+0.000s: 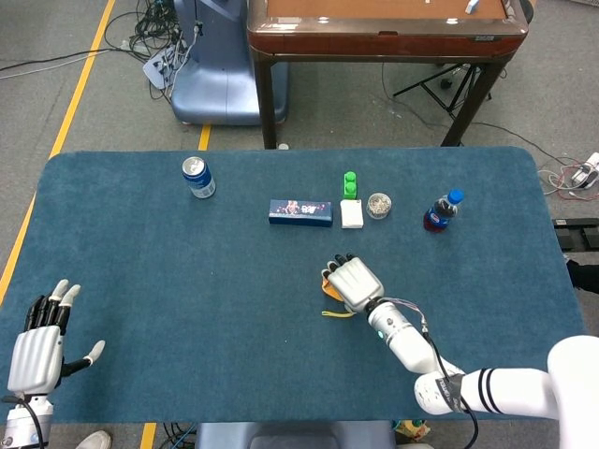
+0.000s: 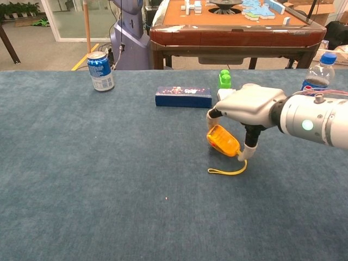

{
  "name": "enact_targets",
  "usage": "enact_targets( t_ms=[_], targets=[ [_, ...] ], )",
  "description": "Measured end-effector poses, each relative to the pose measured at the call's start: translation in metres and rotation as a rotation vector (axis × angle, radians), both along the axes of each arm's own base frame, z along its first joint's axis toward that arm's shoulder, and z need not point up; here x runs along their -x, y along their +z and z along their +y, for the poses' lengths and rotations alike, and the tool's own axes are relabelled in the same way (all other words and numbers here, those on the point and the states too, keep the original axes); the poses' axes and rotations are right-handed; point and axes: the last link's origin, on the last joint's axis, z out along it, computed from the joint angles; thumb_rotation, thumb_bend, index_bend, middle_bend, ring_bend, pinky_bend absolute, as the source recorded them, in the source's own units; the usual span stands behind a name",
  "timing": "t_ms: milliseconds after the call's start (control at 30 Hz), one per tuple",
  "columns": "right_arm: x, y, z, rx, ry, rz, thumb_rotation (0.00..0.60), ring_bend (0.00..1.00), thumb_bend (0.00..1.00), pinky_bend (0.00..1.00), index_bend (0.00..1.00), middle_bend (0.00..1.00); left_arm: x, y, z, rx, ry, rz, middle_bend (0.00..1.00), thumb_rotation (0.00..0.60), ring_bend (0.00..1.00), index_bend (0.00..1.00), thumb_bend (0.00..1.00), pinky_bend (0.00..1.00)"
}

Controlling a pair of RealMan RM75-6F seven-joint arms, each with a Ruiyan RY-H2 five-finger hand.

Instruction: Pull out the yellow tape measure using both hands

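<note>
So the right hand (image 2: 247, 106) has the yellow plastic tape measure (image 2: 223, 140) gripped from above, fingers curled down around the case and the thumb side dropping past its right edge. The case is tilted, hanging under the palm, and looks lifted off the blue-carpeted table (image 2: 81, 190); I can't say for sure whether any corner touches. It's a rounded, orange-yellow body, glossy on the face turned toward the chest camera. A short yellow wrist strap (image 2: 227, 171) is attached, curving down from the case and lying in a loop on the cloth just below the hand. All of this sits a bit right of the table's middle, closer to the near edge than the row of stuff behind it.

The left hand (image 1: 39, 341) is way off at the near left corner of the table, palm down, fingers spread, holding nothing, well apart from the tape measure.

Behind, toward the far edge: a blue soda can (image 2: 100, 70) on the left, a dark blue rectangular box (image 2: 183, 97) around the middle, then a green plastic block (image 2: 224, 78), a white block (image 1: 352, 214) and a small round jar (image 1: 379, 205), and a cola bottle with a blue cap (image 2: 321, 70) toward the far right.
</note>
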Motion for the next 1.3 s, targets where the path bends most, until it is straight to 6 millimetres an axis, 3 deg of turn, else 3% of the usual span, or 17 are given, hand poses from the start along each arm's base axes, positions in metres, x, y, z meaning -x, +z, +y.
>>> enact_targets(
  t_ms=[167, 367, 767, 1100, 1300],
  targets=[
    [-0.008, 0.004, 0.005, 0.022, 0.013, -0.065, 0.600, 0.15, 0.01, 0.22, 0.18, 0.18, 0.001, 0.002, -0.001, -0.007, 0.002, 0.002, 0.00, 0.600, 0.00, 0.08, 0.19, 0.00],
    [-0.007, 0.010, 0.008, 0.047, -0.002, -0.087, 0.600, 0.15, 0.01, 0.22, 0.18, 0.18, 0.000, 0.001, -0.001, 0.001, 0.000, -0.003, 0.00, 0.600, 0.00, 0.08, 0.19, 0.00],
    [-0.018, -0.016, 0.014, 0.014, -0.040, -0.101, 0.600, 0.15, 0.01, 0.22, 0.18, 0.18, 0.002, 0.002, -0.004, 0.010, 0.005, -0.016, 0.00, 0.600, 0.00, 0.08, 0.19, 0.00],
    [-0.014, -0.037, 0.005, 0.048, -0.089, -0.082, 0.600, 0.15, 0.09, 0.22, 0.18, 0.18, 0.004, 0.003, -0.005, 0.012, 0.008, -0.022, 0.00, 0.600, 0.00, 0.08, 0.19, 0.00],
    [-0.003, -0.033, -0.001, 0.081, -0.119, -0.057, 0.600, 0.15, 0.15, 0.22, 0.18, 0.20, 0.005, 0.003, -0.006, 0.011, 0.011, -0.022, 0.00, 0.600, 0.00, 0.08, 0.19, 0.00]
  ],
)
